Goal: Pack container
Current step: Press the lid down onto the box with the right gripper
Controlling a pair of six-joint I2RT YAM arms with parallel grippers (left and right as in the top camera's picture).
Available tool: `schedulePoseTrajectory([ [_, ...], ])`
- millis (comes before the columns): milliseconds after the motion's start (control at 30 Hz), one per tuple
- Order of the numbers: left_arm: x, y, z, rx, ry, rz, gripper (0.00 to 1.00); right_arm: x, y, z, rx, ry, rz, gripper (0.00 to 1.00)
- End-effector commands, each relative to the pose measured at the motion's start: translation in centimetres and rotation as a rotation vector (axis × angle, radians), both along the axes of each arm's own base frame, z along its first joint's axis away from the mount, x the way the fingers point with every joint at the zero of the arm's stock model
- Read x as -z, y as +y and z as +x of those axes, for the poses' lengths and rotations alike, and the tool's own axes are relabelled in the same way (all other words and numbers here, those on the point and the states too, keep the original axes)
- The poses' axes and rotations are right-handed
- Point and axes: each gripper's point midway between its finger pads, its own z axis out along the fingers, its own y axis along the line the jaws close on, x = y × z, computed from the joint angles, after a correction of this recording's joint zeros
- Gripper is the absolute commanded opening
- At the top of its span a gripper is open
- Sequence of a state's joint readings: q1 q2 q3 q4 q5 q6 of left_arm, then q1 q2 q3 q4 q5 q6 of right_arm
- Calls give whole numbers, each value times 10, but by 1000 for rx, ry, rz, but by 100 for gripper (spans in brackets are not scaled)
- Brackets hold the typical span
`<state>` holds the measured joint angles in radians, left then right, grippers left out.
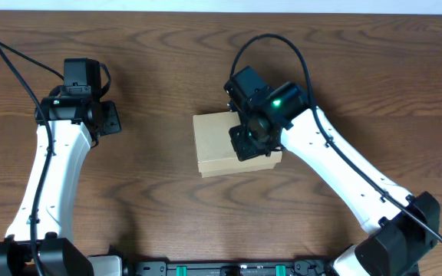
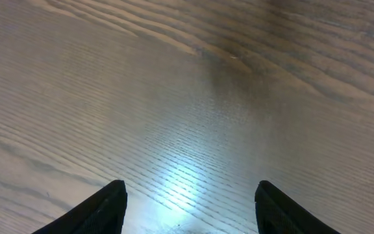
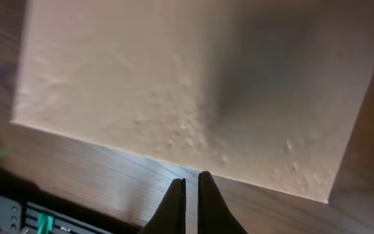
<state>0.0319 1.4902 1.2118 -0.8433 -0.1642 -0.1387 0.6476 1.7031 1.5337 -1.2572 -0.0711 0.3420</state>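
Observation:
The container (image 1: 215, 146) is a tan cardboard box lying closed in the middle of the table. My right gripper (image 1: 253, 144) hovers over its right part. In the right wrist view the box's flat top (image 3: 174, 84) fills the frame, and the gripper's fingers (image 3: 191, 185) are shut with nothing between them, at the box's near edge. My left gripper (image 1: 107, 119) is far left of the box. In the left wrist view its fingers (image 2: 190, 198) are open over bare wood and hold nothing.
The wooden table (image 1: 144, 61) spans the overhead view. A dark rail with green clips (image 1: 229, 268) runs along the front edge between the two arm bases. It also shows in the right wrist view (image 3: 18, 218).

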Motion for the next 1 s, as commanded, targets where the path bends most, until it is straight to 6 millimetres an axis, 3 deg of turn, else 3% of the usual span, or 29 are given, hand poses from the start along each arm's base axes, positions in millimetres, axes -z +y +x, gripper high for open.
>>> schedulePoseTrajectory([
  [0,-7,-1,-1,-16,-21,-15,63,12,-4,-4,40,15,-27,1],
  [200,-6,-1,-4,-16,-10,-14,63,29,-3,-3,51,10,-21,1],
  [533,-5,-1,-5,-16,-7,-15,63,80,-12,-14,84,38,-40,1],
  [667,-5,-5,-4,-7,-8,-36,63,70,-10,4,80,-23,-5,1],
  [800,-5,-5,-2,-5,-16,-38,69,26,-23,52,137,-199,17,1],
  [833,-6,-5,-1,-5,-20,-38,74,8,-30,69,147,-266,21,6],
  [867,-6,-5,0,-5,-24,-38,82,-9,-39,87,156,-336,21,28],
  [933,-7,-7,3,-2,-39,-45,96,-41,-56,114,152,-450,17,58],
  [967,-9,-9,7,10,-56,-53,95,-57,-70,128,143,-513,-5,88],
])
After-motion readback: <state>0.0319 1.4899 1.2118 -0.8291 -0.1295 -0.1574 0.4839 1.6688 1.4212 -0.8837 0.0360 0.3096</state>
